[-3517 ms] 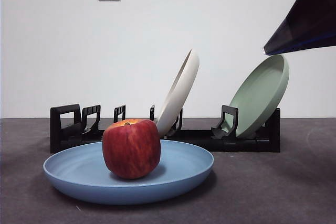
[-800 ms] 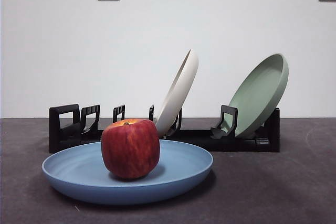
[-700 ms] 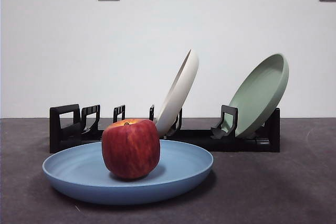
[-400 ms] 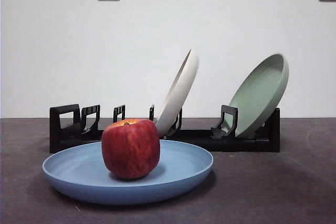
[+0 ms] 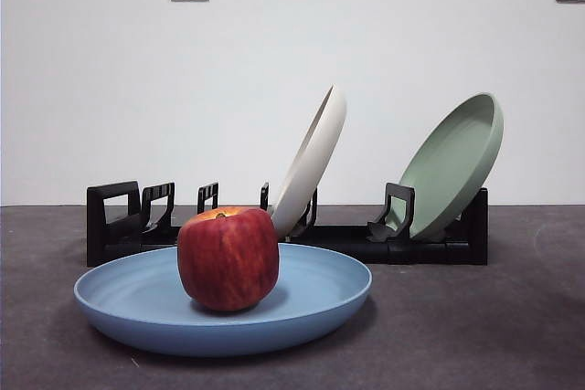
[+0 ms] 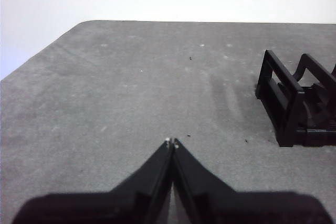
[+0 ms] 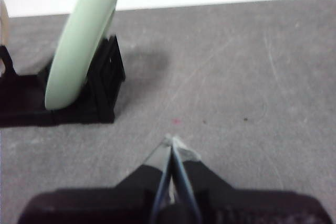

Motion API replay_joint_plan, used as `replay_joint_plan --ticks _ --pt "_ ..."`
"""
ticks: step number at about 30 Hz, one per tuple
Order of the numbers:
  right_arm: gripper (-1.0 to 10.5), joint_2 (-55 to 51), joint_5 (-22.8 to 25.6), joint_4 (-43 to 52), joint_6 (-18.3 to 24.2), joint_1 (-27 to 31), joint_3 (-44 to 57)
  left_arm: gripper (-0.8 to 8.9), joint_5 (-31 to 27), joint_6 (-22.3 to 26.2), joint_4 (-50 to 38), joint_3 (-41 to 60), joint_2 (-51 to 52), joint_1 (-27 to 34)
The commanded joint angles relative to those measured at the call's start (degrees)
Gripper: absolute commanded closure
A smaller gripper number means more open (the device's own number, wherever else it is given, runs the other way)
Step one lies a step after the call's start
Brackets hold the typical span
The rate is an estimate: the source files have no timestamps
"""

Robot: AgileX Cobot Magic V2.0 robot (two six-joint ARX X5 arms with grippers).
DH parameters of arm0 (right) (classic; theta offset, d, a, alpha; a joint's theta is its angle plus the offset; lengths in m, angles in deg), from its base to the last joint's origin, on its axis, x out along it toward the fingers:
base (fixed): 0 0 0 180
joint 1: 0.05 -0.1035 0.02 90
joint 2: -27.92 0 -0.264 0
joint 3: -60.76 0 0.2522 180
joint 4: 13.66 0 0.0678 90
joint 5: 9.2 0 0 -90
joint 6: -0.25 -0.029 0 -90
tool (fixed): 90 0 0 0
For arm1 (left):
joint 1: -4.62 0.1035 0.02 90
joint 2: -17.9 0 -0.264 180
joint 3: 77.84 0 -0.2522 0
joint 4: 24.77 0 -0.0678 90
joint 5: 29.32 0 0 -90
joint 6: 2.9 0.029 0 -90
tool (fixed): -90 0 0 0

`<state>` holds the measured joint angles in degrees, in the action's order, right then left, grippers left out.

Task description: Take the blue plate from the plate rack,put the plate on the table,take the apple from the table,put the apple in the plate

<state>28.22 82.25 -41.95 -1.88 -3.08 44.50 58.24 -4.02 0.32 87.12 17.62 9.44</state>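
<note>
The apple (image 5: 228, 258) sits in the blue plate (image 5: 311, 303), slightly left of its middle; the plate lies flat on the worktop (image 5: 475, 326), near the camera and in front of the plate rack (image 5: 114, 226); a cream plate (image 5: 313, 160) and a green plate (image 5: 452, 166) lean in the rack's slots; the left pincer (image 6: 172, 142) is clenched and empty above bare worktop beside the rack's end; the right pincer (image 7: 173, 141) is likewise clenched on nothing, near the green plate.
</note>
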Motion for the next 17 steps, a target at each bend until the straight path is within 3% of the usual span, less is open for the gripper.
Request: replay_joint_plan --ticks 1,5,8,17 --pt "9.6 -0.2 0.0 0.6 -1.0 -0.1 0.8 8.15 -0.2 -0.4 -0.4 0.9 0.2 0.2" --pt "9.6 -0.2 -0.1 0.6 -1.1 -0.1 0.8 8.16 -0.2 -0.4 -0.4 0.9 0.2 0.2" --pt "9.6 -0.2 0.0 0.6 -4.5 -0.1 0.7 8.16 -0.2 -0.4 -0.4 0.9 0.2 0.2" --pt "9.6 -0.2 0.4 0.6 -4.5 -0.1 0.7 8.16 -0.2 -0.3 -0.4 0.9 0.2 0.2"
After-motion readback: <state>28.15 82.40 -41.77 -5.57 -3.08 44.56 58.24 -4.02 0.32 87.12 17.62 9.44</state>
